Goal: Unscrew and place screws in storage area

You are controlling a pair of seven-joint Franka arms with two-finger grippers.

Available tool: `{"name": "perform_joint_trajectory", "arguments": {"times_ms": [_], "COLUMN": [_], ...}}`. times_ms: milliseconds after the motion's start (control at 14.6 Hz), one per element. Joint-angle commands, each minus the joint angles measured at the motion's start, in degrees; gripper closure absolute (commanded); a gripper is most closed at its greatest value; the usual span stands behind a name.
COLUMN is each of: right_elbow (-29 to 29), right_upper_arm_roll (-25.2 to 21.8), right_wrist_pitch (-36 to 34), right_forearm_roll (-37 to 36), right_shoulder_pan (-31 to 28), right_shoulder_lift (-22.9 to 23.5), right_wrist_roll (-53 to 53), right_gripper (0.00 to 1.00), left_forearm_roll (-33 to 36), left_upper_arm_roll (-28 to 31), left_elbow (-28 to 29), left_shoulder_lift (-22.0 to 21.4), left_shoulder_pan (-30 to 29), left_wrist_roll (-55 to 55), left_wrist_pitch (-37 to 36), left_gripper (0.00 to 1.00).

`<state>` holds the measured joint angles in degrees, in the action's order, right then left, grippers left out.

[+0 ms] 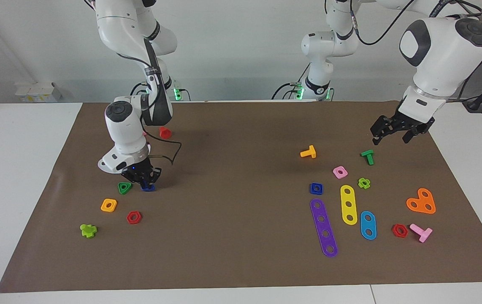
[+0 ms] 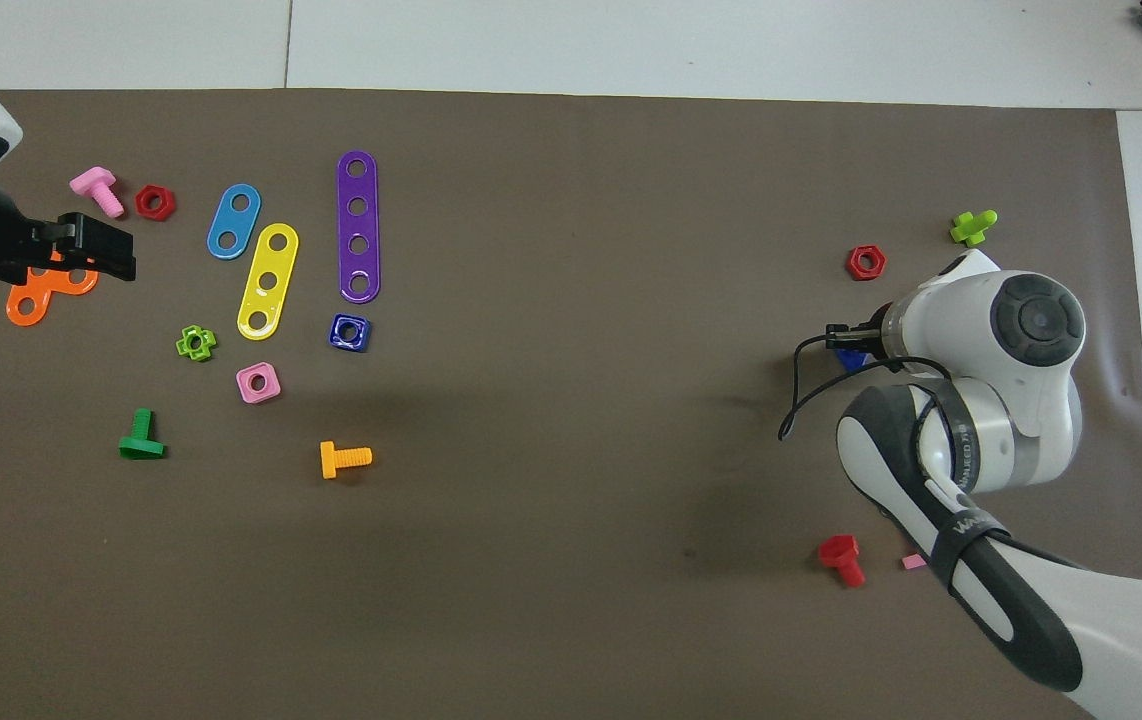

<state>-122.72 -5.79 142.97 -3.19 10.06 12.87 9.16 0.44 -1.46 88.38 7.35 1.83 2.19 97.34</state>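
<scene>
The dark-blue bolt (image 1: 148, 187) sits low at the mat (image 1: 232, 190), toward the right arm's end, beside a green triangular nut (image 1: 124, 188). My right gripper (image 1: 146, 181) reaches straight down onto it, its fingers closed around the bolt. In the overhead view only a corner of the bolt (image 2: 848, 359) shows past the right wrist, which hides the right gripper. My left gripper (image 1: 393, 136) hangs open and empty in the air at the left arm's end; in the overhead view the left gripper (image 2: 111, 255) is over the orange heart-shaped plate (image 2: 31, 300).
Near the right gripper lie an orange nut (image 1: 109, 205), a red nut (image 1: 134, 217), a lime piece (image 1: 88, 230) and a red bolt (image 1: 165, 132). At the left arm's end lie purple (image 1: 323, 228), yellow (image 1: 348, 204) and blue (image 1: 368, 225) plates, several nuts and T-bolts.
</scene>
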Motion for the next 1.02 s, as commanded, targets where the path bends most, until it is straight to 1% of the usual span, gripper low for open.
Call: {"name": "perform_joint_trajectory", "arguments": {"times_ms": [0,137,205,341,478,546,683,820,956], "right_elbow": [0.10,4.31,6.85,15.36,21.88,23.30,23.49,23.75,25.85], "right_upper_arm_roll": [0.69,0.69,0.60,0.43,0.08,-0.01,-0.01,0.07,-0.36], "right_wrist_pitch": [1.44,-0.92,-3.90,-15.38,-24.80,-27.72,-31.94,-38.17,-44.85], "right_forearm_roll": [0.47,0.47,0.47,0.38,0.03,0.03,0.29,1.16,3.36], "right_shoulder_pan": [-1.63,-1.10,-0.75,-0.75,-1.45,-1.80,-3.11,-4.52,-6.10], "right_shoulder_lift": [-1.01,-1.35,-1.88,-1.97,-3.02,-4.51,-9.07,-13.20,-15.41], "right_wrist_roll": [-1.33,-0.72,-0.55,-0.46,-0.54,-0.54,-0.54,-0.54,-0.54], "right_gripper": [0.00,0.00,0.00,0.00,0.00,0.00,0.00,0.00,0.00], "left_forearm_roll": [1.14,1.14,1.14,1.14,1.14,1.14,1.14,1.14,1.14], "left_upper_arm_roll": [-0.12,-0.12,-0.12,-0.12,-0.12,-0.12,-0.12,-0.12,-0.12], "left_elbow": [2.41,2.41,2.41,2.41,2.41,2.41,2.41,2.33,2.41], "left_shoulder_lift": [-1.99,-1.99,-1.99,-1.99,-1.99,-1.99,-1.99,-1.99,-1.99], "left_shoulder_pan": [-0.25,-0.25,-0.25,-0.25,-0.25,-0.25,-0.25,-0.25,-0.25], "left_wrist_roll": [0.10,0.19,0.10,0.19,0.10,0.19,0.10,0.19,0.10], "left_wrist_pitch": [1.19,1.19,1.19,1.19,1.19,1.19,1.19,1.19,1.19], "left_gripper": [0.00,0.00,0.00,0.00,0.00,0.00,0.00,0.00,0.00]}}
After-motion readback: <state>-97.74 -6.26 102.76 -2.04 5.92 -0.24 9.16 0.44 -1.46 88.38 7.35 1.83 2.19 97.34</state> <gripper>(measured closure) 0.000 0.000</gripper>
